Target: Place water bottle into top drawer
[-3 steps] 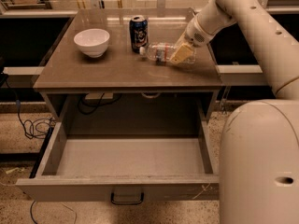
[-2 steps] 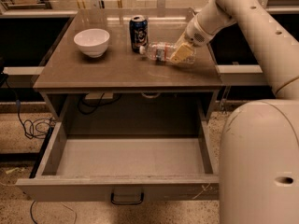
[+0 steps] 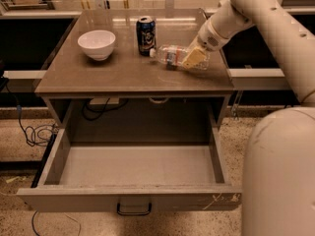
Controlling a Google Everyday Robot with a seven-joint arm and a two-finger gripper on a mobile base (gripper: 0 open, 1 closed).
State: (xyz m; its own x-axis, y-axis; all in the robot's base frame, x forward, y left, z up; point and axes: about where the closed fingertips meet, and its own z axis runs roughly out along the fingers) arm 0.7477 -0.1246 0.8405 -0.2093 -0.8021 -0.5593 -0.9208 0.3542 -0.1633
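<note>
The water bottle lies on its side on the tabletop, white cap pointing left toward a can. My gripper reaches down from the upper right and is closed around the bottle's rear half, with a yellowish finger across its front side. The bottle still rests on the table. The top drawer is pulled fully open below the tabletop, at the front of the view. Its inside is bare, and its dark loop handle and white scratches show on the front panel.
A dark blue drink can stands just left of the bottle's cap. A white bowl sits at the left of the tabletop. Cables lie on the floor at left. My white arm and base fill the right side.
</note>
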